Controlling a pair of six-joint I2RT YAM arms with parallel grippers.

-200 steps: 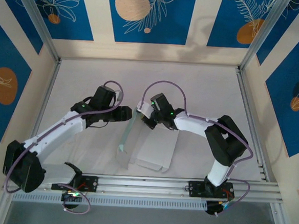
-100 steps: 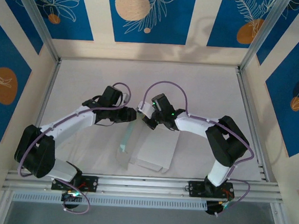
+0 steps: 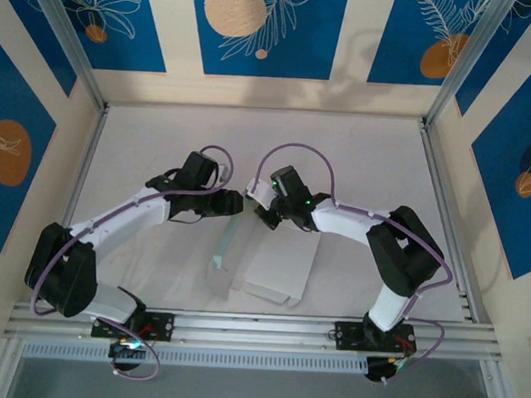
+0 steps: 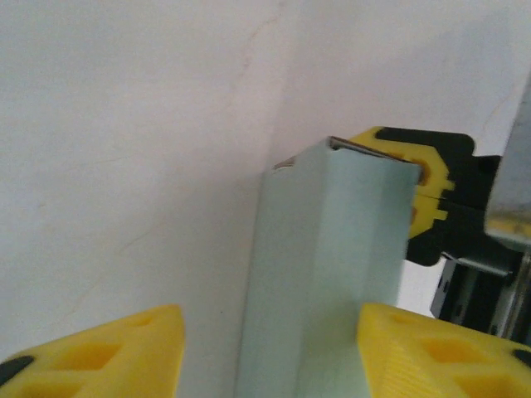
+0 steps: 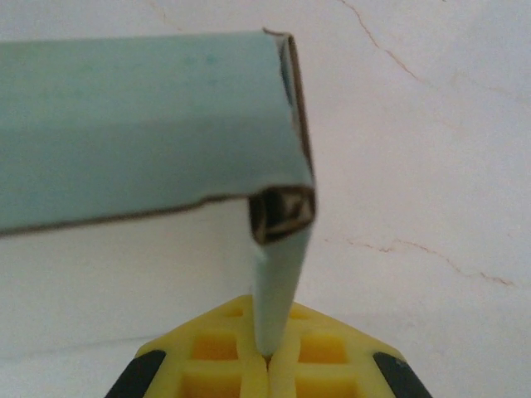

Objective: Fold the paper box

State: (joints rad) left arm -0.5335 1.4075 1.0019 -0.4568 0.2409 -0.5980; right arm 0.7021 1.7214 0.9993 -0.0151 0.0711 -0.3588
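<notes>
Top view: both tool tips are dark and crowded together, so the fingers cannot be made out there, and the upper end of the raised panel is hidden behind them. Left wrist view cuts off the panel's lower end. Both arms reach inward from the near edge and bend towards mid-table, wrists facing each other and nearly meeting. The paper box (image 3: 274, 271) lies white face up on the table (image 3: 359, 160), near the middle of the near side. A mint-green panel rises tilted from its left edge up to the tools. Right tool (image 5: 267, 365) is closed, with a green flap of the box pinched between its pads. Left tool (image 4: 270, 332) stands parted, the panel between its fingers (image 4: 108, 348), with a clear gap on one side.
</notes>
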